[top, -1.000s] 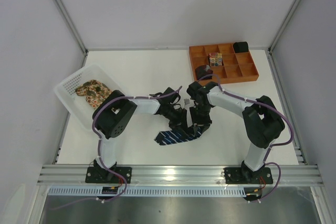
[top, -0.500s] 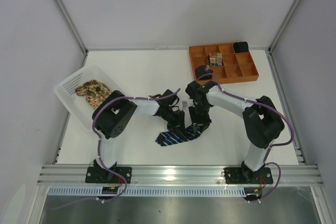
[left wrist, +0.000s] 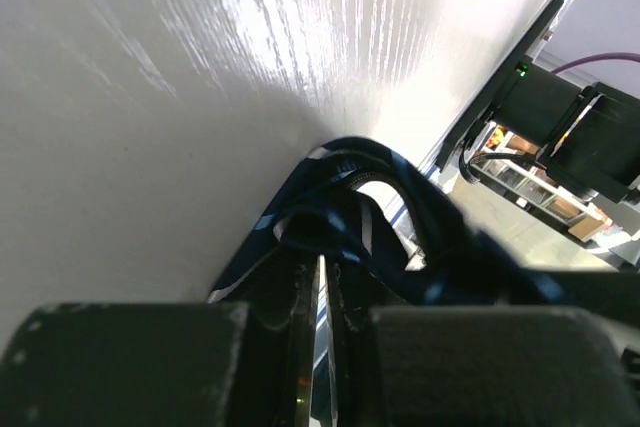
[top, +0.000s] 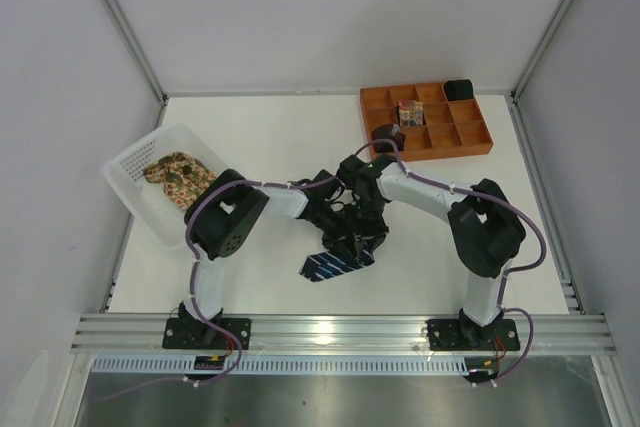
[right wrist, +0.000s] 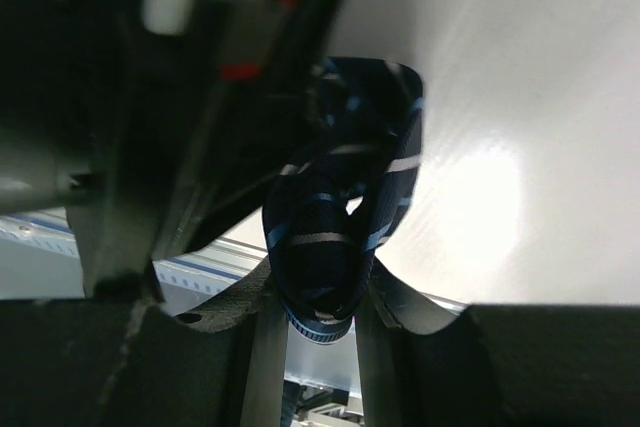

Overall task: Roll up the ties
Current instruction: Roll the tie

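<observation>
The navy tie [top: 335, 264] lies on the table [top: 270, 137] well short of the orange tray [top: 470, 143], off its near-left corner. Its striped wide end is flat and the rest is looped up between the two grippers. The right gripper [right wrist: 320, 312] pinches a bunched coil of it, unchanged over the last second. The right gripper has moved in close beside the left one, whose jaws have narrowed to nearly pressed together on a fold. The right wrist has crowded closer, away from the tray's side, so the roll seems to be mid-tightening, not finished. The floral tie [top: 178, 175] waits in the basket [top: 130, 162], far left of the tray.
</observation>
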{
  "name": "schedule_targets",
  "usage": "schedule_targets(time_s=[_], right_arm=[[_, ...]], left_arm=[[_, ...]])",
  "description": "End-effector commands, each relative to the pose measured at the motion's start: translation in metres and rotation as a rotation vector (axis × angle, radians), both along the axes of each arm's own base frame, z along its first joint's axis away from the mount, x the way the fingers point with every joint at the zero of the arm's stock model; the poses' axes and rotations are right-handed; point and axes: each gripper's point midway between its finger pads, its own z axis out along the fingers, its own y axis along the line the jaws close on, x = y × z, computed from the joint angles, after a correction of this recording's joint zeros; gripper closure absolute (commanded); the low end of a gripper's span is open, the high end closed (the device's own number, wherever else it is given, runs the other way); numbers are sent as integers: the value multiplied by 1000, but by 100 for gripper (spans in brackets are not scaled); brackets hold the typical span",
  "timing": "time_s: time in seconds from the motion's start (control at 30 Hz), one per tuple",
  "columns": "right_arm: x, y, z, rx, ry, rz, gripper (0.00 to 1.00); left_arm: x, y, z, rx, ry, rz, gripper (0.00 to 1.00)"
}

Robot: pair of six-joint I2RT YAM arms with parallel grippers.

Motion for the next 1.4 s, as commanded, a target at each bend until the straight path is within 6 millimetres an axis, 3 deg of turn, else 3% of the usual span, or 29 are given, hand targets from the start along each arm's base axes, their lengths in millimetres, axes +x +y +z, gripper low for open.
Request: schedule_targets(time_s=[0.0, 0.2, 0.5, 0.7, 0.97, 1.13, 1.37], right_arm=[[-2, 19, 2, 44, 14, 53, 100], [-2, 30, -12, 64, 24, 83, 100], [-11, 21, -36, 43, 28, 120, 100], [-15, 12, -48, 5, 33, 140, 100], [-13, 14, -51, -4, 35, 155, 100], [-8, 17, -45, -14, 19, 166, 100], [-2, 18, -37, -45, 2, 190, 100]], left_arm=[[10, -5, -8, 15, -28, 14, 90], [6, 2, -13, 47, -34, 8, 91], [2, 31, -22, 145, -100, -37, 83], [-4, 45, -14, 139, -109, -75, 79], [-6, 58, 1, 120, -122, -75, 71], [-19, 74, 7, 139, -117, -82, 73], [-23, 102, -3, 218, -112, -19, 89]])
